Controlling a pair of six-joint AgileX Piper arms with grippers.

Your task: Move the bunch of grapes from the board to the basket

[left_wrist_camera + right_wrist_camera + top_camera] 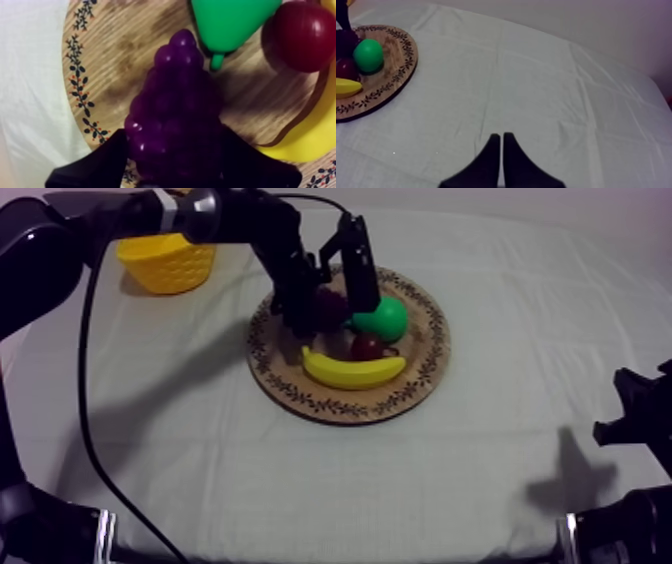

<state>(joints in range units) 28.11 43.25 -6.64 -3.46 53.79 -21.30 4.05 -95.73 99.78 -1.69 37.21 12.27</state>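
Overhead camera slants down on the table [200, 468]; left wrist camera sits close over the board [115, 60], the right's well off.

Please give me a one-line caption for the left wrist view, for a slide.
Left gripper closed round the bunch of grapes on the wooden board, beside the pear.

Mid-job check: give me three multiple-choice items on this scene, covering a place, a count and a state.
1. The basket sits: A) left of the board, farther back; B) on the board; C) right of the board.
2. Fruits on the board: A) two; B) three; C) four.
3. The right jaws are: A) open; B) shut on nothing; C) shut on a fruit.
1A, it stands on the cloth beyond the board's left; 2C, banana, pear, grapes, red fruit; 3B, they lie together as a wedge.
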